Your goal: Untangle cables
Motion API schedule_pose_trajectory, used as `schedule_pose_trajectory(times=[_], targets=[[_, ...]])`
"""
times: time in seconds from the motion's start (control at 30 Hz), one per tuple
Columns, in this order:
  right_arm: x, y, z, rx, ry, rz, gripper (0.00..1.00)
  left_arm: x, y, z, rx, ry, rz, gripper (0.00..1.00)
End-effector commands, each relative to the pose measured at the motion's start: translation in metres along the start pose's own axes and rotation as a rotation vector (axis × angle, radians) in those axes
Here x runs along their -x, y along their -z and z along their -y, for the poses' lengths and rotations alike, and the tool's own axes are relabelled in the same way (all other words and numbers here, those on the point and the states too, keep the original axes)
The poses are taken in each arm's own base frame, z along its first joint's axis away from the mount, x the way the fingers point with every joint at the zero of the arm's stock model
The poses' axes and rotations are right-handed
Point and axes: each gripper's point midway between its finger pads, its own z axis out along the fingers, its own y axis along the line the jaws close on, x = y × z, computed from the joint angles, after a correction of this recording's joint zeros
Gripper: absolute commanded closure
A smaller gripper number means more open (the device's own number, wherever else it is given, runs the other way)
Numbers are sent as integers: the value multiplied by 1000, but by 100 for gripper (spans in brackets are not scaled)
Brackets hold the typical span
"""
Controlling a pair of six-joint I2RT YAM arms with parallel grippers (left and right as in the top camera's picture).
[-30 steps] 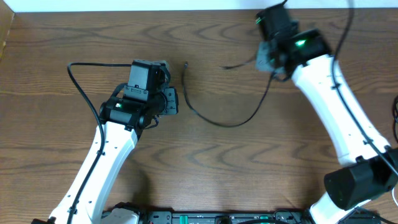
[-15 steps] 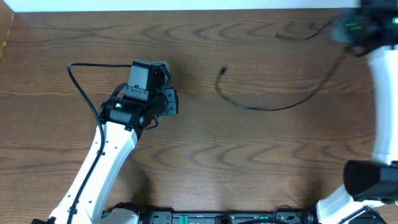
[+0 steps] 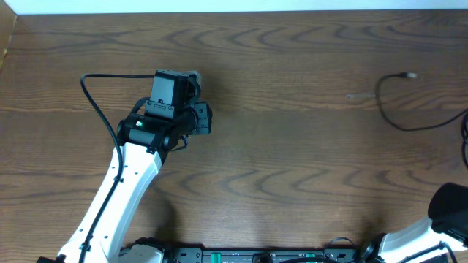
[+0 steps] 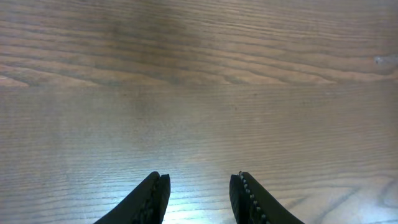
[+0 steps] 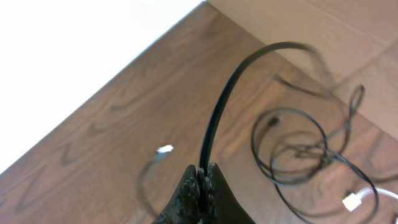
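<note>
In the overhead view a thin black cable (image 3: pixel 393 120) curves across the table's far right, its small light plug (image 3: pixel 411 75) pointing right. The right wrist view shows my right gripper (image 5: pixel 202 177) shut on this black cable (image 5: pixel 217 118), which arcs up and away from the fingers. Below it lie loose black loops (image 5: pixel 298 149), a blurred light plug (image 5: pixel 165 149) and a white connector (image 5: pixel 353 201) on a white cord. My left gripper (image 4: pixel 199 186) stands open over bare wood with nothing between its fingers. From overhead the left gripper (image 3: pixel 199 119) is at centre-left, far from the cable.
The left arm's own thick black wire (image 3: pixel 91 98) loops out to its left. Only the right arm's base (image 3: pixel 453 212) shows at the lower right of the overhead view. The table's back edge (image 3: pixel 234 10) runs along the top.
The right arm has swung right and out of the overhead view, dragging the black cable from the table's middle to its far right. The left arm has not moved.
</note>
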Motion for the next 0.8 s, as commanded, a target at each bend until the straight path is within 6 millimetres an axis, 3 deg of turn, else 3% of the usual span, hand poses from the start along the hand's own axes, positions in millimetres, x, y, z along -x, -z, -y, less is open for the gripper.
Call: schedule_pose_trajectory(times=[0.0, 0.2, 0.37, 0.47, 0.6, 0.77], targets=[[-2, -31, -10, 26, 27, -25, 99, 1, 4, 7, -40, 7, 1, 63], [-18, -99, -4, -12, -6, -118, 99, -10, 5, 16, -74, 7, -44, 63], [-43, -161, 38, -133, -77, -253, 99, -17, 4, 30, -97, -33, -60, 63], [-54, -186, 61, -165, -116, -307, 99, -21, 5, 41, -113, -60, -66, 63], [-61, -198, 114, -290, -201, -327, 99, -26, 4, 54, -135, -97, -69, 63], [-47, -187, 181, -332, -348, -286, 99, -32, 4, 72, -165, -144, -72, 63]])
